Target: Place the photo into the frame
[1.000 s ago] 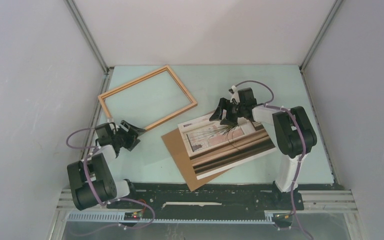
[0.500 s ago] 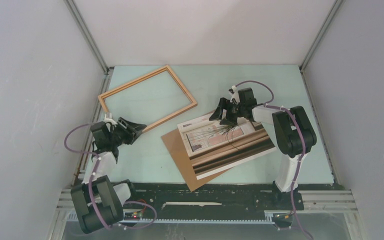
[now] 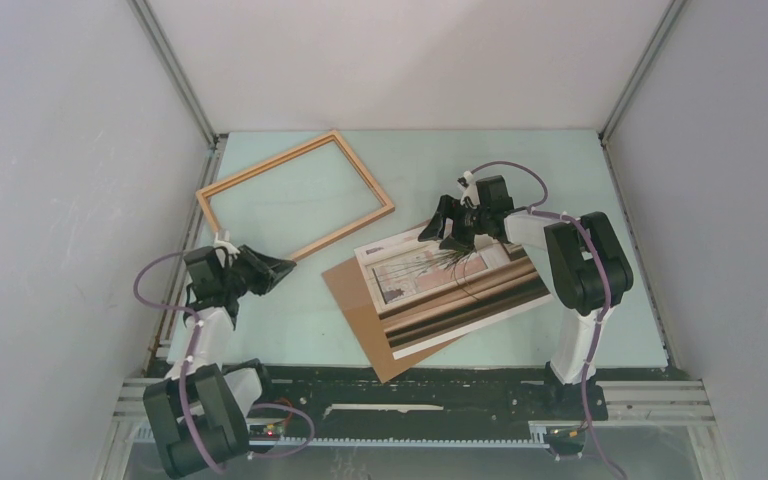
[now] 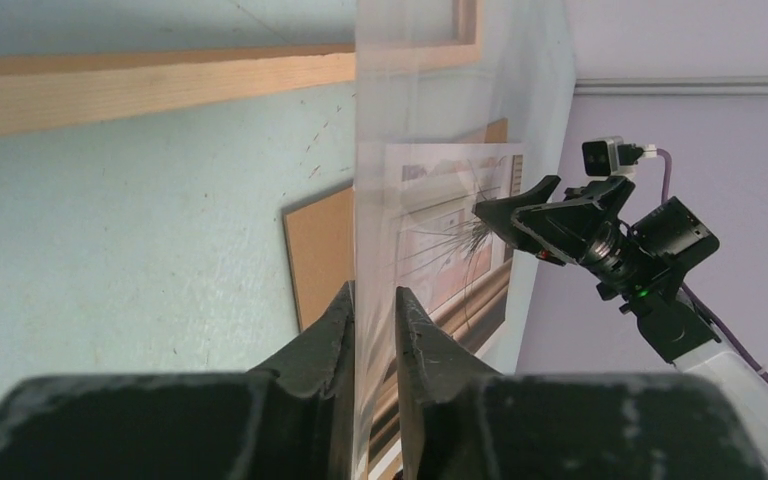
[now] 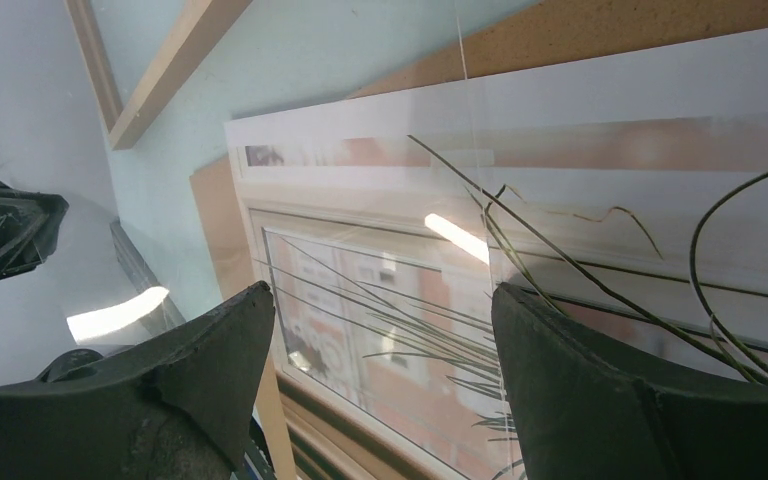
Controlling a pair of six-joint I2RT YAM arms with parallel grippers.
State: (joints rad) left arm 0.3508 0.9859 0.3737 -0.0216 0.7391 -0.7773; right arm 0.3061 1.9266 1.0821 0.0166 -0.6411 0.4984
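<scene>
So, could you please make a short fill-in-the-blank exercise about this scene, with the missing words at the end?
1. The photo lies on the brown ___.
2. The photo is ___ the frame, not in it.
3. The right gripper hovers over the ___, jaws wide open.
4. A clear sheet stands ___ the fingers of the left gripper.
Missing words: board; outside; photo; between.

Pale grey-lilac walls point(image 3: 60, 200) on 3 sides, alu rails point(image 3: 178, 75) up both back corners, mint-green tabletop point(image 3: 520, 160) w/ a black strip point(image 3: 410, 385) along the near edge. Light's soft & even.
</scene>
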